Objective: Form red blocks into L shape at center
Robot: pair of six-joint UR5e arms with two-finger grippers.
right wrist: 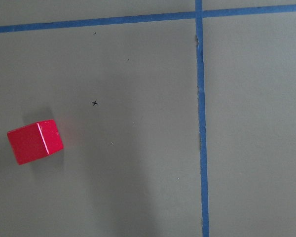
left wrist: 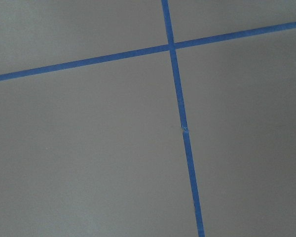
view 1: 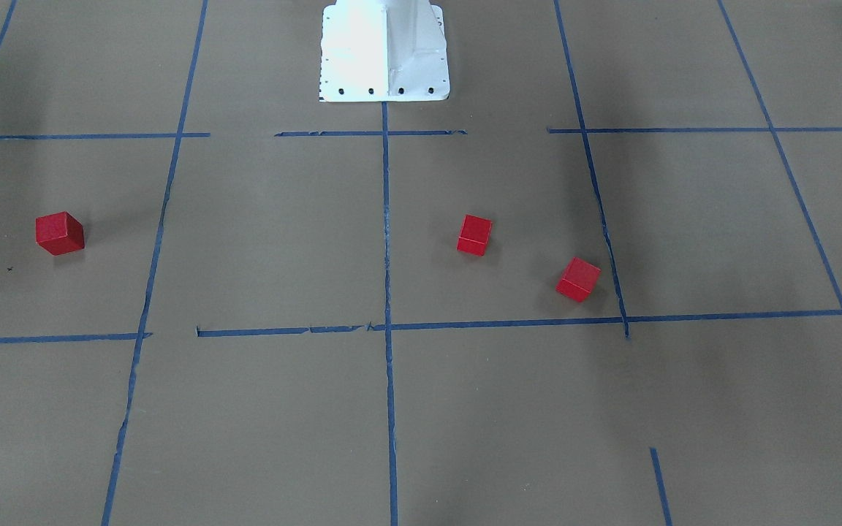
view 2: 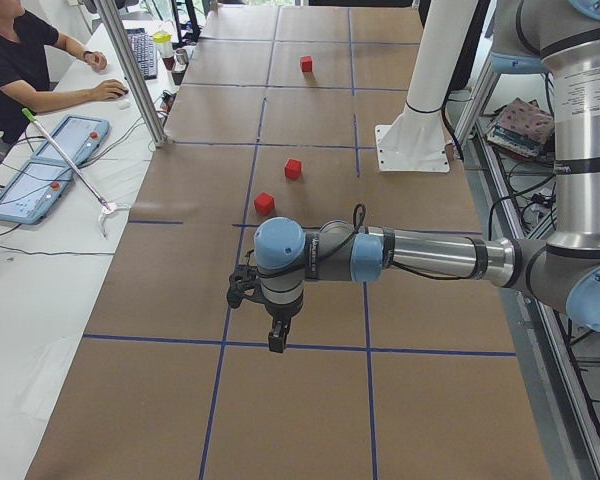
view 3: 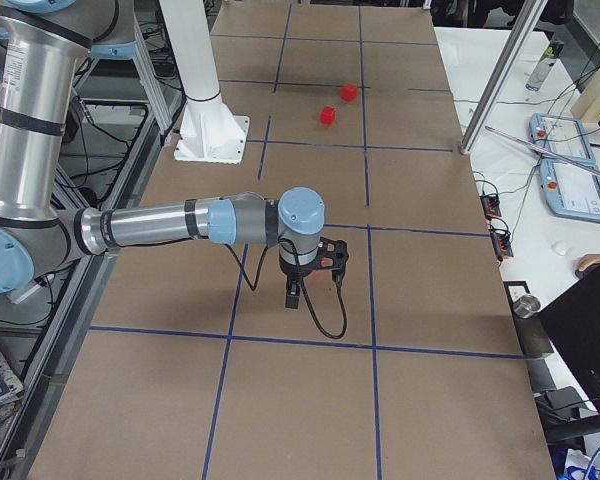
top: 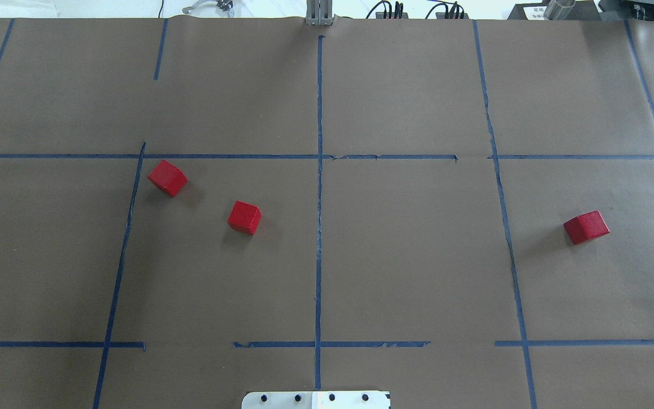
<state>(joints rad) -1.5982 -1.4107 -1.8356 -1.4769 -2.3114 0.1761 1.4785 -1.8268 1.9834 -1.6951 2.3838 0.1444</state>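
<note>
Three red blocks lie on the brown paper. In the overhead view two of them sit apart in the left half of the center rectangle. The third sits in the outer cell to the right. It also shows in the right wrist view. My left gripper shows only in the exterior left view, hanging over a tape line well short of the two blocks. My right gripper shows only in the exterior right view. Both are open.
The white robot base stands at the table's near edge. Blue tape lines split the paper into cells. An operator sits at the side desk with tablets, and a metal post stands at the table's edge.
</note>
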